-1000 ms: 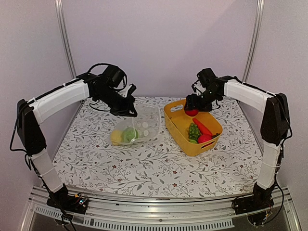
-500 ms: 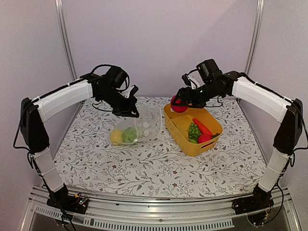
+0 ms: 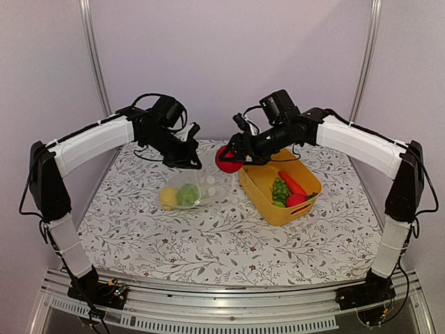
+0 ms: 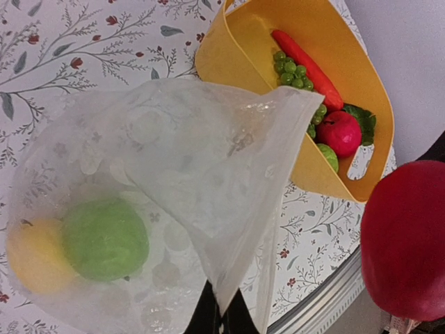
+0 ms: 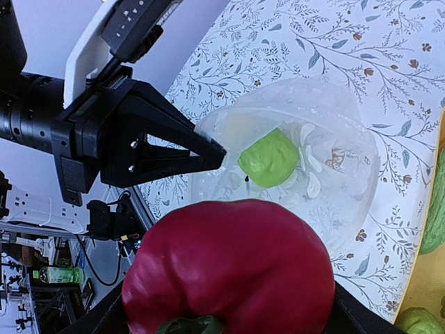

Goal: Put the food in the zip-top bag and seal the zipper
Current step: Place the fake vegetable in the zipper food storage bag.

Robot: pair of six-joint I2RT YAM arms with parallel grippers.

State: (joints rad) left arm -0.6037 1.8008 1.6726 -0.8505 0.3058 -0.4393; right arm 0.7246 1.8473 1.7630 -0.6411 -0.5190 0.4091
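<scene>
The zip-top bag (image 3: pixel 198 185) is lying on the flowered counter (image 3: pixel 208 250), just nearer than the left end effector (image 3: pixel 190 161). That end effector is clamped fully closed on a raised fold of the bag's edge, and the left wrist view is showing the film pinched between its 2 dark fingertips (image 4: pixel 208 316). The zipper strip cannot be told apart from the clear film.

Just right of the bag's far end, the right end effector (image 3: pixel 233 154) is holding 1 big red piece (image 3: pixel 226 159) of food. Its jaws are standing wide around it. The piece is hanging above the counter between the bag and the yellow tub (image 3: pixel 259 182). In the right wrist view it is filling the lower part of the frame, with the bag beyond it.

2 pieces are sitting inside the bag: 1 yellow lemon (image 3: pixel 167 198) and 1 round green piece (image 3: pixel 186 195), touching each other. The tub is carrying 1 carrot (image 3: pixel 293 182), 1 bunch of green grapes (image 3: pixel 280 189), 1 small red apple (image 3: pixel 295 200) and 1 pale green piece (image 4: pixel 328 157) at its nearer end.

2 arms are in view. Each is rising from its base at the near edge, bending at the elbow near a side wall and angling inward. Both wrists are tilting down over the far half of the counter.
</scene>
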